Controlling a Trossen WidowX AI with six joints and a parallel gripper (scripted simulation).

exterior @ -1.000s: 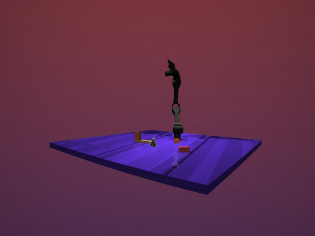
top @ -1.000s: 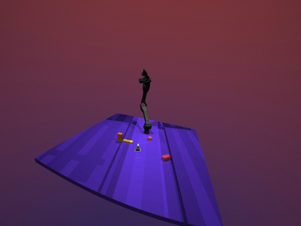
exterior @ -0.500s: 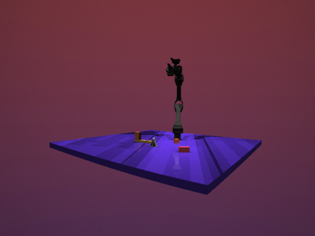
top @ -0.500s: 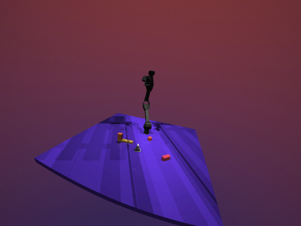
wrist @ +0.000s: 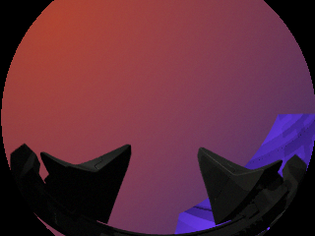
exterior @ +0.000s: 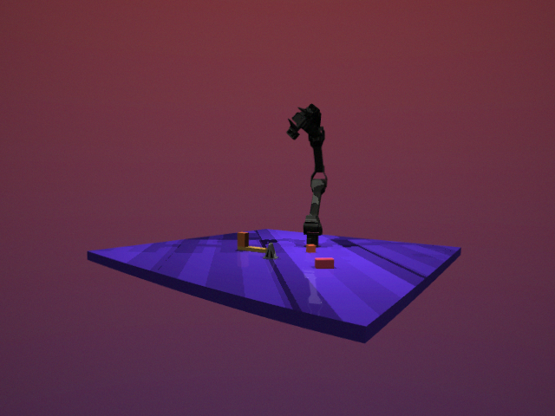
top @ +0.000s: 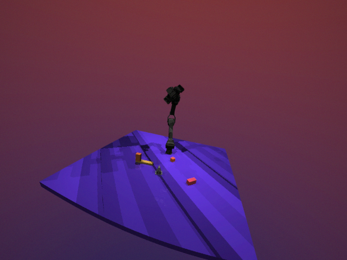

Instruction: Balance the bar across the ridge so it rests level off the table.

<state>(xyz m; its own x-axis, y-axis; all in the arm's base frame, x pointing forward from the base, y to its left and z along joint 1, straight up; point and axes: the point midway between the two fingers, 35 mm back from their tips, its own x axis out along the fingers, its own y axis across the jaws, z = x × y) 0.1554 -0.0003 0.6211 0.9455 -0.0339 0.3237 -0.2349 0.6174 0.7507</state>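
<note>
The yellow bar (top: pixel 147 162) (exterior: pixel 256 249) lies low on the table, with an upright orange block (top: pixel 138 157) (exterior: pixel 243 239) at its left end. Whether that block is fixed to the bar cannot be told. The small grey ridge (top: pixel 159 170) (exterior: pixel 270 251) stands just in front of the bar's right end, with nothing across its top. My gripper (top: pixel 173 93) (wrist: pixel 164 150) is open and empty, raised high above the table and well away from the bar. The wrist view shows neither bar nor ridge.
A small orange cube (top: pixel 172 158) (exterior: pixel 310 248) sits in front of the arm's base (top: pixel 168 151) (exterior: pixel 312 240). A red block (top: pixel 191 181) (exterior: pixel 323 263) lies to the right of the ridge. The striped blue-purple table (top: pixel 126 201) (exterior: pixel 179 269) has open edges.
</note>
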